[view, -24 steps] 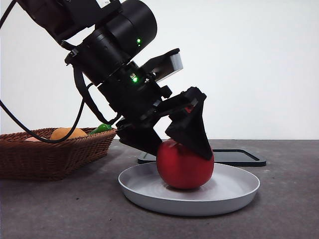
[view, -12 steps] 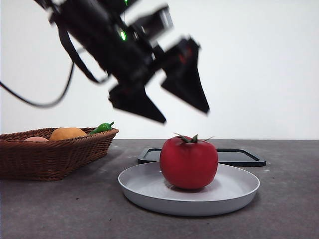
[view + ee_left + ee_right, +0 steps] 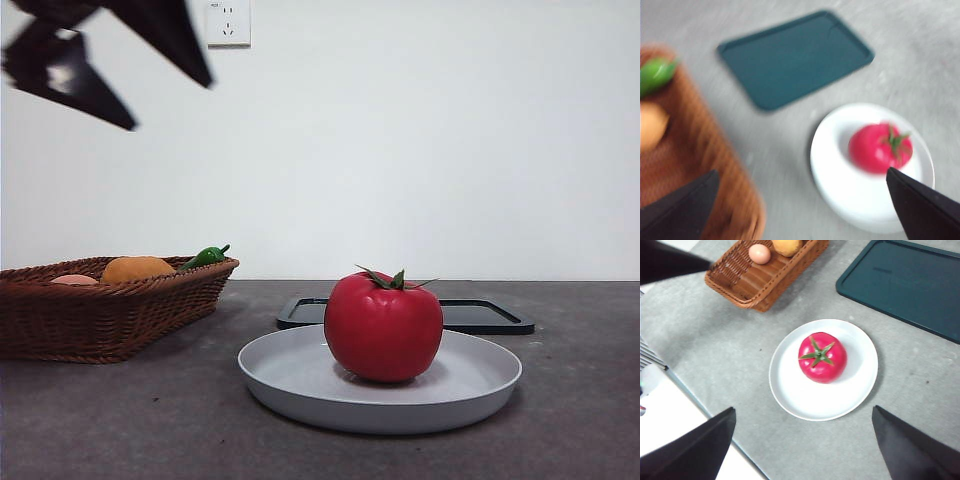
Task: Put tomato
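The red tomato (image 3: 383, 330) with its green stem stands upright in the middle of the white plate (image 3: 300, 385), free of any gripper. My left gripper (image 3: 172, 105) is open and empty, blurred, high at the top left, well above and to the left of the tomato. In the left wrist view the tomato (image 3: 879, 148) lies on the plate (image 3: 830, 165) beyond the open left gripper (image 3: 801, 172). My right gripper (image 3: 803, 409) is open and empty, high over the table; its view looks down on the tomato (image 3: 822, 357) and plate (image 3: 790, 390).
A brown wicker basket (image 3: 100, 315) stands at the left with an orange round fruit (image 3: 135, 268) and a green pepper (image 3: 205, 256) in it. A dark flat tray (image 3: 490, 315) lies behind the plate. A wall socket (image 3: 228, 22) is up on the wall.
The left gripper has let go of the tomato and risen up and to the left, from around the tomato to the picture's top left corner. The tomato stays on the plate.
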You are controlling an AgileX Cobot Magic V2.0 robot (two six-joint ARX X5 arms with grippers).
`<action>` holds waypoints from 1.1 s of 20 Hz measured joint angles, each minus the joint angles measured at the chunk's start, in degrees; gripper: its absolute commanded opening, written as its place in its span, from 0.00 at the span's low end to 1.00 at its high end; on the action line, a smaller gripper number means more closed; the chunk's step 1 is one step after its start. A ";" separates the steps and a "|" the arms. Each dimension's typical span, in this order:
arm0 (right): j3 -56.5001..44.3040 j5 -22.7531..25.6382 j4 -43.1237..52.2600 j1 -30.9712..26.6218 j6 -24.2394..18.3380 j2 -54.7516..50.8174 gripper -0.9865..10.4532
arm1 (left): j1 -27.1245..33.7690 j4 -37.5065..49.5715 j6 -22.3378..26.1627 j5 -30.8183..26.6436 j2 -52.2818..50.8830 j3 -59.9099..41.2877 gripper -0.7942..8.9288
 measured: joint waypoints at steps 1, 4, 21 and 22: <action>0.00 0.55 0.00 0.00 0.00 0.35 0.46 | 1.36 -2.64 0.59 1.14 -1.31 0.02 0.68; 0.00 0.61 0.20 0.00 0.00 2.43 0.46 | 4.20 -10.05 1.66 4.15 -5.20 0.00 0.68; 0.00 0.61 9.79 6.62 0.00 17.25 0.47 | 3.58 -22.71 2.67 17.55 -12.20 0.00 0.68; 0.00 0.68 11.28 7.28 0.00 18.75 0.47 | 3.58 -22.71 2.67 17.55 -12.20 0.00 0.68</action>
